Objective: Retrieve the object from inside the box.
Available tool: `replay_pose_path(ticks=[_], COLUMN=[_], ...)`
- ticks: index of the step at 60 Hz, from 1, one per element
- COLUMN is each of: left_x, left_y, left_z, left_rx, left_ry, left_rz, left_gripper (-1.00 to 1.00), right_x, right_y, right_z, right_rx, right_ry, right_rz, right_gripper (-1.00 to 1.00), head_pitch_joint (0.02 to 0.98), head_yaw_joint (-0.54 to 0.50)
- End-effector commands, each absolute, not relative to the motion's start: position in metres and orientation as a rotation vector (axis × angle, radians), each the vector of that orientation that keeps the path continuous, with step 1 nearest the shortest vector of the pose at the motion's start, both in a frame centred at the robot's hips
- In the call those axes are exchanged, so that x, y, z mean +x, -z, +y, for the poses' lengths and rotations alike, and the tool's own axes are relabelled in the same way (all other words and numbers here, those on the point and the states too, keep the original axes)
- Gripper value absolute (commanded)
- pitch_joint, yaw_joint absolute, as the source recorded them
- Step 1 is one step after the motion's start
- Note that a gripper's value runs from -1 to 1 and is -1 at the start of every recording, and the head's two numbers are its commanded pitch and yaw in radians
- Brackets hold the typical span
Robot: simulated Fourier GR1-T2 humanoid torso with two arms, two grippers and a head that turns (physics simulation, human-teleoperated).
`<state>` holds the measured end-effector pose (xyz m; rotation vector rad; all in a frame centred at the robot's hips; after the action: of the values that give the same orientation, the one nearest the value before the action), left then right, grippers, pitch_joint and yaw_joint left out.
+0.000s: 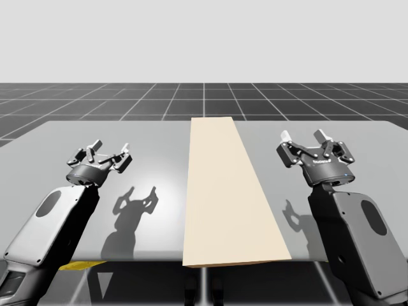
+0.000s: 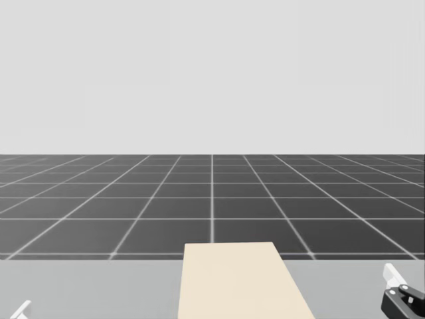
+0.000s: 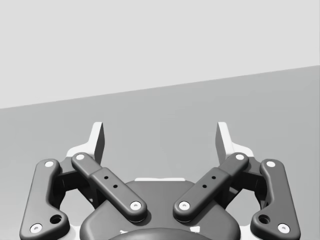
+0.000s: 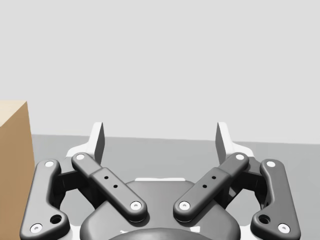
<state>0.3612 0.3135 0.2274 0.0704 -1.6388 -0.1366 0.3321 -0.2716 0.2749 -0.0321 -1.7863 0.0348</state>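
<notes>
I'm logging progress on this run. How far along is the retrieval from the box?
Done: nothing so far; the tan box lies in the middle of the table, untouched. In hand: nothing; the left pincer and right pincer are open, one either side of the box, apart from it. Still to do: reaching into the box, grasping its contents and lifting them out.

A simulated test space: a flat grey table [image 1: 146, 137] stands on a dark floor of white-lined grid squares [image 2: 212, 199] under a blank pale grey backdrop [image 2: 212, 73].
</notes>
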Motion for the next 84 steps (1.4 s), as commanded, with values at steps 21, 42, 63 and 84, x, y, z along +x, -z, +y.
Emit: replay_pose_path(ticks=[21,42,63,84], left_x=[0.367,0.364,0.316,0.271], left_y=[-0.224,-0.201,-0.214,-0.223], left_z=[0.32,0.307,0.242,0.159], left_rx=[-0.016,-0.081,-0.315,-0.375], left_ry=[0.109,0.353,0.8,1.037], left_rz=[-1.415,-1.047,-1.117,-1.132], left_gripper=[-1.0,-1.0,-1.0,-1.0], right_x=[0.334,0.331,0.307,0.305], right_y=[-0.269,-0.245,-0.233,-0.23], right_z=[-0.266,-0.258,-0.229,-0.223], right_rx=[-0.01,0.179,0.298,0.292], right_ry=[-0.1,-0.28,-0.679,-0.728], right_rz=[-1.741,-1.349,-1.301,-1.309], right_gripper=[-1.0,-1.0,-1.0,-1.0], head_pitch_joint=[0.158,0.154,0.15,0.143], head_yaw_joint=[-0.01,-0.01,-0.01,-0.02])
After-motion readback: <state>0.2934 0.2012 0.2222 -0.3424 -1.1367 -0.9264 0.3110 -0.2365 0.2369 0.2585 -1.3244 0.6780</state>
